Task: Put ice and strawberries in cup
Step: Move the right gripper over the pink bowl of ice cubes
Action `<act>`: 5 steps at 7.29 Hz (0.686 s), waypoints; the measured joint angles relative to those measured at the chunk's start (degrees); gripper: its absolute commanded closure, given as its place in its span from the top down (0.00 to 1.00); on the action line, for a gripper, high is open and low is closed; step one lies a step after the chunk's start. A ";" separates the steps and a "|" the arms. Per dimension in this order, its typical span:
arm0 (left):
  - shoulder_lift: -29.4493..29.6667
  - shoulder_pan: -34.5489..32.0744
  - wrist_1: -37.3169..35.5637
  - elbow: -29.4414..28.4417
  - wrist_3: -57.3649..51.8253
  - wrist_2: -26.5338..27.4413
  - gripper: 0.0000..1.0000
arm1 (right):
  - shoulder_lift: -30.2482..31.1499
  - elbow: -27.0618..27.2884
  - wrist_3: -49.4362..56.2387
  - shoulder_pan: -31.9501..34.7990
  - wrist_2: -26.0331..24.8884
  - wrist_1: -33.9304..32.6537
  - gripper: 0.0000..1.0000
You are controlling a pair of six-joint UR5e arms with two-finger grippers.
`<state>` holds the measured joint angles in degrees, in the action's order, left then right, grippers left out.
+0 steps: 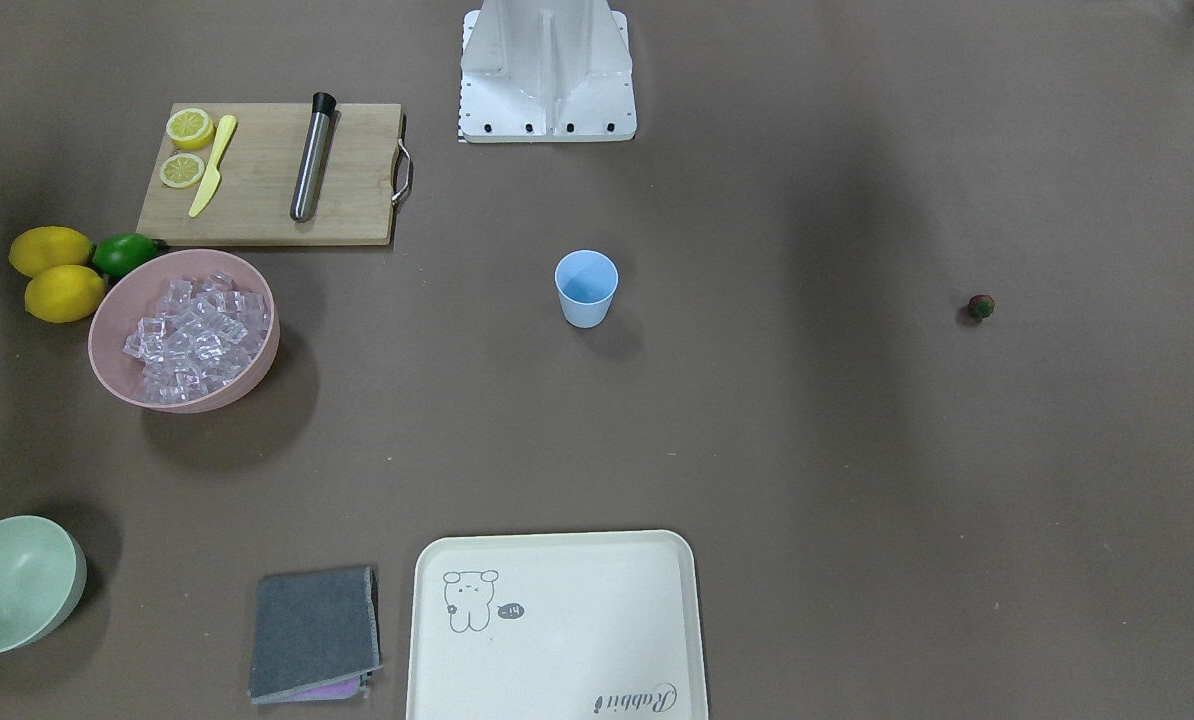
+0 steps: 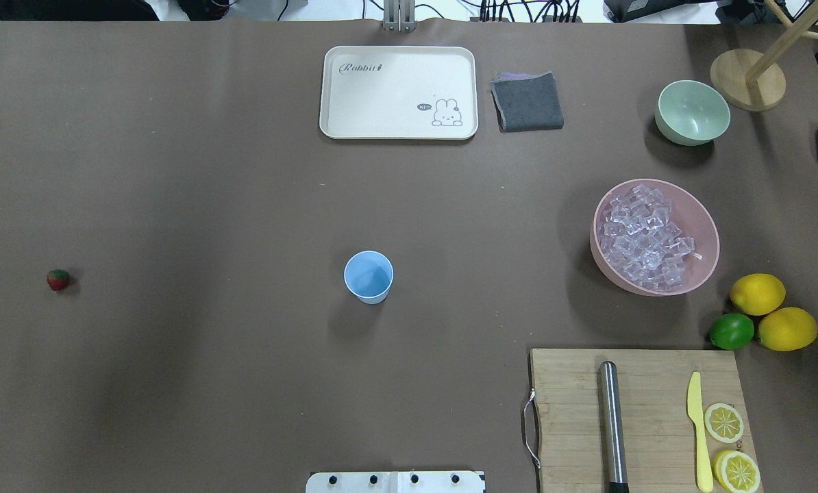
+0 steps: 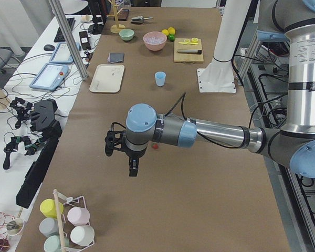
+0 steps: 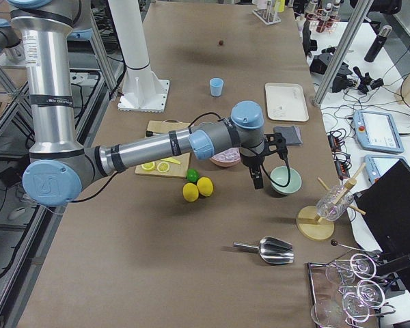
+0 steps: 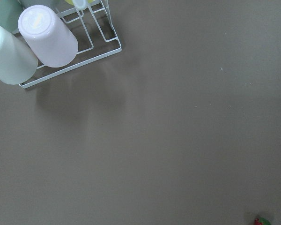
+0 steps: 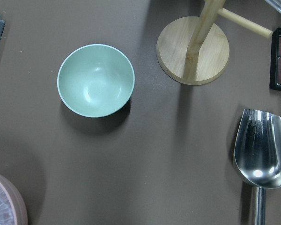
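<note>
The light blue cup [image 2: 368,276] stands upright near the table's middle, also in the front view as cup [image 1: 586,288]. The ice [image 2: 645,236] fills a pink bowl [image 2: 707,229] to the robot's right. One small strawberry [image 2: 57,279] lies alone far to the left; the left wrist view catches the strawberry [image 5: 262,221] at its bottom edge. My left gripper [image 3: 133,168] hangs above the table near that berry. Between the pink bowl and the green bowl hangs my right gripper [image 4: 258,179]. Both show only in the side views, so I cannot tell whether either is open or shut.
A cutting board [image 2: 638,418] holds a steel muddler, yellow knife and lemon slices. Two lemons [image 2: 758,294] and a lime [image 2: 731,331] sit beside it. Farther off are a green bowl [image 6: 95,80], cream tray [image 2: 399,92], grey cloth [image 2: 527,101], metal scoop [image 6: 262,154], wooden stand [image 6: 193,50] and cup rack [image 5: 42,40].
</note>
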<state>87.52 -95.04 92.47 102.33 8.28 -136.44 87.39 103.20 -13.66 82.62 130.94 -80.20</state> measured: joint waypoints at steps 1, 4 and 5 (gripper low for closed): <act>1.14 1.15 -0.01 -0.56 0.12 0.17 0.98 | 0.19 -0.19 -0.27 0.00 -0.03 1.03 1.00; 3.18 3.45 -0.82 -1.56 0.30 0.82 0.98 | 1.21 -0.63 -1.65 0.00 0.03 4.93 1.00; 5.17 4.12 -3.23 -1.72 0.32 2.14 0.98 | 0.82 -0.39 -2.78 -0.02 0.80 5.44 0.99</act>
<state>92.69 -90.92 89.24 100.62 8.60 -134.30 88.21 102.81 -16.43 82.60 131.73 -74.76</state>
